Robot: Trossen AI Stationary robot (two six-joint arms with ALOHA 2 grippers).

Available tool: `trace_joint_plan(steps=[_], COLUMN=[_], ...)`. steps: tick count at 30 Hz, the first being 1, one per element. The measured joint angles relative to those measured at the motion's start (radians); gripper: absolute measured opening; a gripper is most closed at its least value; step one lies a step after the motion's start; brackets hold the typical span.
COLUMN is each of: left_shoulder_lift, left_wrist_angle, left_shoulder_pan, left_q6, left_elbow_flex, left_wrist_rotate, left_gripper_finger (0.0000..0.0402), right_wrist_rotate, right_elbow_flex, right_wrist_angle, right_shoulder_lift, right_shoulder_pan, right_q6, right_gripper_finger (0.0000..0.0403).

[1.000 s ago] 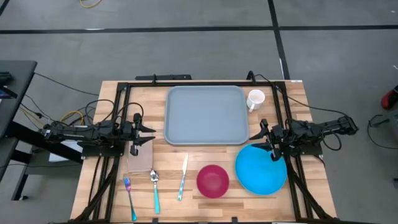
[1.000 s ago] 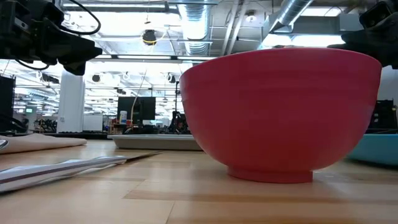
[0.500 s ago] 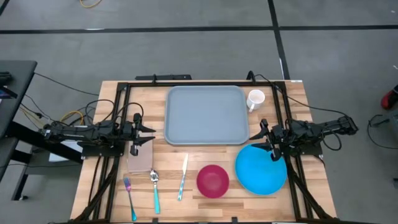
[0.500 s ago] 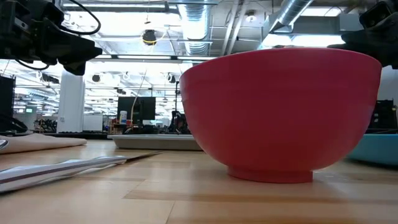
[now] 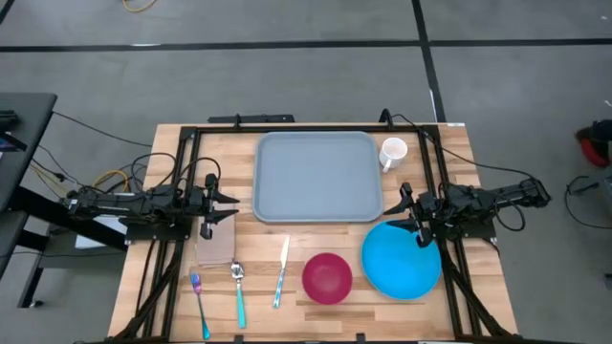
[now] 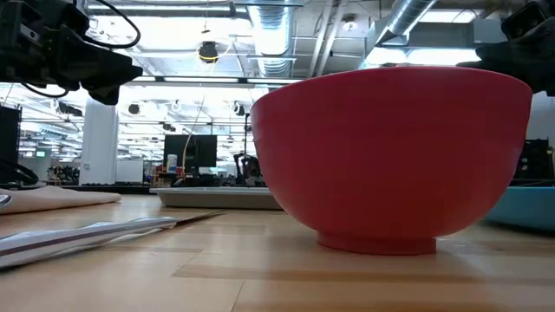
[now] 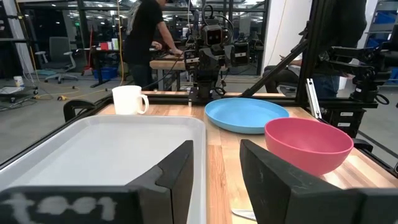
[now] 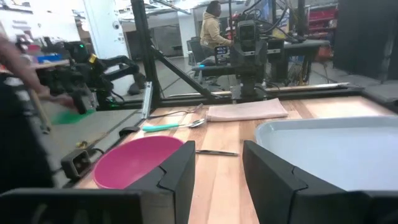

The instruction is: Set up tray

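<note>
- The tray (image 5: 317, 177) lies flat at the bench's (image 5: 316, 315) 12 o'clock side, between both arms.
- Left fingers (image 7: 177, 171), apart and empty, sit at its 9 o'clock.
- Right fingers (image 8: 180, 171), apart and empty, sit at its 3 o'clock.

At the right edge of the high view, the red object (image 5: 595, 140) on the floor now sits higher and further left in the frame. In the low view, a distant figure (image 6: 246, 167) in the background shifts slightly.
</note>
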Motion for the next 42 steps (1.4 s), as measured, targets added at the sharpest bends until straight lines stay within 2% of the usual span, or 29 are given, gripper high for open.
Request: trace_joint_plan(steps=[3, 7, 11, 14, 19, 22, 24, 26, 29, 32, 36, 42], left_shoulder_lift=[0.000, 0.000, 0.000, 0.000, 0.000, 0.000, 0.000, 0.000, 0.000, 0.000, 0.000, 0.000], left_wrist_angle=[0.000, 0.000, 0.000, 0.000, -0.001, 0.000, -0.001, -0.001, -0.001, -0.001, -0.001, -0.001], left_shoulder_pan=[0.000, 0.000, 0.000, 0.000, 0.000, 0.000, 0.000, 0.000, 0.000, 0.000, 0.000, 0.000], left_q6=[0.000, 0.000, 0.000, 0.000, 0.000, 0.000, 0.000, 0.000, 0.000, 0.000, 0.000, 0.000], left_elbow_flex=[0.000, 0.000, 0.000, 0.000, 0.000, 0.000, 0.000, 0.000, 0.000, 0.000, 0.000, 0.000], left_wrist_rotate=[0.000, 0.000, 0.000, 0.000, 0.000, 0.000, 0.000, 0.000, 0.000, 0.000, 0.000, 0.000], left_gripper_finger=[0.0122, 0.0122, 0.0122, 0.0122, 0.0122, 0.0122, 0.0122, 0.0122, 0.0122, 0.0122, 0.0122, 0.0122], right_wrist_rotate=[0.041, 0.035, 0.035, 0.043, 0.187, 0.346, 0.432, 0.434, 0.459, 0.610, 0.750, 0.739], right_elbow_flex=[0.000, 0.000, 0.000, 0.000, 0.000, 0.000, 0.000, 0.018, 0.120, 0.277, 0.525, 0.880], right_wrist_angle=[0.004, 0.003, 0.004, 0.045, 0.135, 0.207, 0.270, 0.297, 0.171, -0.079, -0.353, -0.723], right_shoulder_lift=[0.000, 0.000, 0.000, 0.000, -0.001, 0.000, 0.000, 0.000, 0.015, 0.122, 0.345, 0.763], right_shoulder_pan=[-0.011, -0.018, -0.017, -0.018, -0.019, -0.019, -0.022, -0.031, -0.038, -0.049, -0.084, -0.208], right_q6=[-0.094, -0.080, -0.001, 0.164, 0.533, 0.671, 0.685, 0.591, 0.493, 0.478, 0.476, 0.506], right_gripper_finger=[0.0127, 0.0127, 0.0127, 0.0127, 0.0127, 0.0127, 0.0127, 0.0127, 0.0129, 0.0128, 0.0127, 0.0127])
